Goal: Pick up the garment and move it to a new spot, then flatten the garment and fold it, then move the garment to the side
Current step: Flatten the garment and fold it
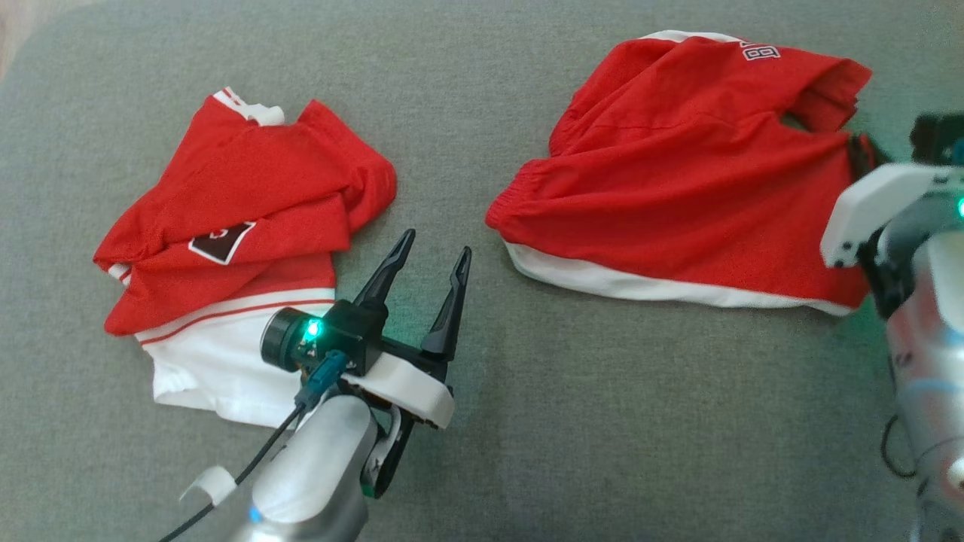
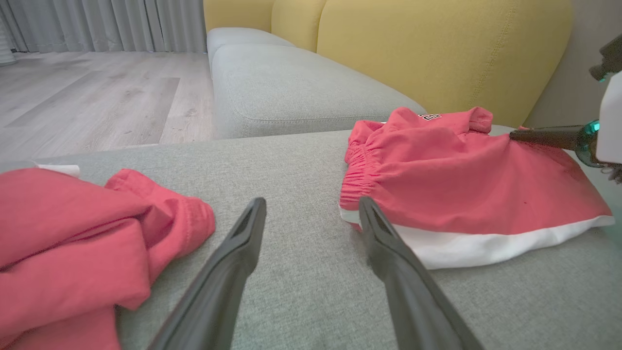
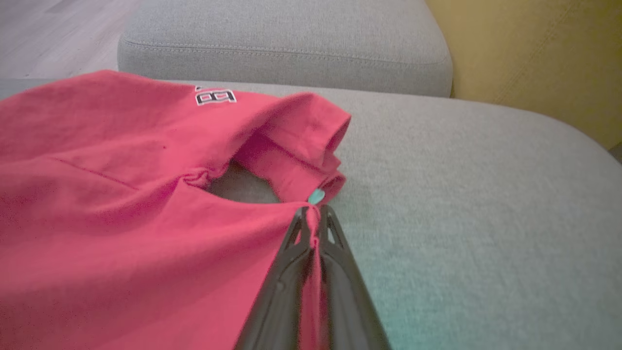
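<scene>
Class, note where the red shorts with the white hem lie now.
In the head view, the red shorts lie upper right on the grey cushion, their edge pinched by the fingers of the right gripper.

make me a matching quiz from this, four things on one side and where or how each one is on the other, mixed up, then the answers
Things:
1 left tool
2 right tool
3 shorts
4 red and white top

States:
a bunched up at the robot's left
b shut on red fabric
c open, between the two garments
d lying at the robot's right, white hem nearest the robot

Pairs: 1-c, 2-b, 3-d, 4-a
</scene>
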Available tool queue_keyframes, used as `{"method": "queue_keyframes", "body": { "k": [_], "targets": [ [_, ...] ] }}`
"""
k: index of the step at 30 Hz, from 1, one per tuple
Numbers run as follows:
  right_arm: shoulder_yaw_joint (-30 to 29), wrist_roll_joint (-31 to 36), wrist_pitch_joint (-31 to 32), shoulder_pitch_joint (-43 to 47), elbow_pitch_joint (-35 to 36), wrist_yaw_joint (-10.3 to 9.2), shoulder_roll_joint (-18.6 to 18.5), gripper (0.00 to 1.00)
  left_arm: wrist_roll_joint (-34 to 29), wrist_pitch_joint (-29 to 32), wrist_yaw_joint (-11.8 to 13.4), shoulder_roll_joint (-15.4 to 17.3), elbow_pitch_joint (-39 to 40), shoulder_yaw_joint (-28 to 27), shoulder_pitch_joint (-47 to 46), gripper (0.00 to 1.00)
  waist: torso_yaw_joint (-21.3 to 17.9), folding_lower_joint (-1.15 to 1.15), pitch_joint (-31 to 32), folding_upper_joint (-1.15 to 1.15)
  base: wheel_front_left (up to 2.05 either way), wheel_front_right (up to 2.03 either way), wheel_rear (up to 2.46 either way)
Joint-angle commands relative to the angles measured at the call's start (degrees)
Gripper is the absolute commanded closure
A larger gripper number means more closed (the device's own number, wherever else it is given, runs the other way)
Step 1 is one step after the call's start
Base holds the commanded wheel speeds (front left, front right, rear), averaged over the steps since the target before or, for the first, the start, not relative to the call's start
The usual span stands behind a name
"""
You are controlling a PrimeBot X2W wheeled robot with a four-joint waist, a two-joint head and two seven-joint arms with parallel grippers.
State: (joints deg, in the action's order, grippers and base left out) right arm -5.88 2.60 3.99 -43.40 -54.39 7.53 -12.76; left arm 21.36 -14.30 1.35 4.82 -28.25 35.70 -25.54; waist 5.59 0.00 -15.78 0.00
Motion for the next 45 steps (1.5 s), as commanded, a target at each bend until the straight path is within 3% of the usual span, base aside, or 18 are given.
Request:
{"method": "queue_keyframes", "body": {
  "k": [1, 9, 10, 11, 19, 27, 35, 45],
  "targets": [
    [1.63, -0.29, -0.22, -2.47, 1.35, -0.04, -0.68, 1.00, 0.16, -0.69, 0.07, 0.26, 1.86, -1.18, -1.93, 0.00, 0.29, 0.00, -0.34, 0.00, 0.00, 0.00, 0.00],
    [8.58, -1.29, -0.73, -7.72, -1.83, -0.04, -4.39, 1.00, 0.12, -0.69, -0.22, -0.44, 2.13, -0.72, -3.17, 0.00, 2.41, 0.00, -2.57, 0.00, 0.00, 0.00, 0.00],
    [9.47, -1.77, -1.07, -8.37, -2.41, -0.04, -4.77, 0.63, 0.09, -0.69, -0.25, -0.52, 2.14, -0.70, -3.27, 0.00, 2.65, 0.00, -2.75, 0.00, 0.00, 0.00, 0.00],
    [10.32, -2.34, -1.37, -8.94, -3.08, -0.04, -5.17, 0.00, 0.07, -0.69, -0.28, -0.61, 2.14, -0.68, -3.35, 0.00, 2.86, 0.00, -2.89, 0.00, 0.00, 0.00, 0.00],
    [13.87, -7.85, -4.92, -10.92, -5.57, -0.04, -7.17, 0.00, 0.16, -0.70, -0.15, -1.00, 2.05, -1.38, -3.38, 0.00, 2.76, 0.00, -2.13, 0.00, 0.00, 0.00, 0.00],
    [15.60, -15.19, -11.80, -6.08, -2.18, -0.04, -7.27, 0.00, 0.09, -0.70, -0.09, -0.30, 2.11, -3.47, -1.52, 0.00, -0.93, 0.00, 2.17, 0.00, 0.00, 0.00, 0.00],
    [14.43, -22.04, -17.21, 5.99, 8.75, -0.04, -4.59, 0.00, 0.61, -0.70, 0.11, 0.38, 2.60, -5.39, 1.54, 0.00, -4.82, 0.00, 7.60, 0.00, 0.00, 0.00, 0.00],
    [7.49, -15.05, -18.70, 26.74, 26.50, -0.04, 4.81, 0.00, 1.30, -0.70, 1.45, 1.30, 6.05, -9.03, 7.80, 0.00, -7.80, 0.00, 10.14, 0.00, 0.00, 0.00, 0.00]
  ]
}}
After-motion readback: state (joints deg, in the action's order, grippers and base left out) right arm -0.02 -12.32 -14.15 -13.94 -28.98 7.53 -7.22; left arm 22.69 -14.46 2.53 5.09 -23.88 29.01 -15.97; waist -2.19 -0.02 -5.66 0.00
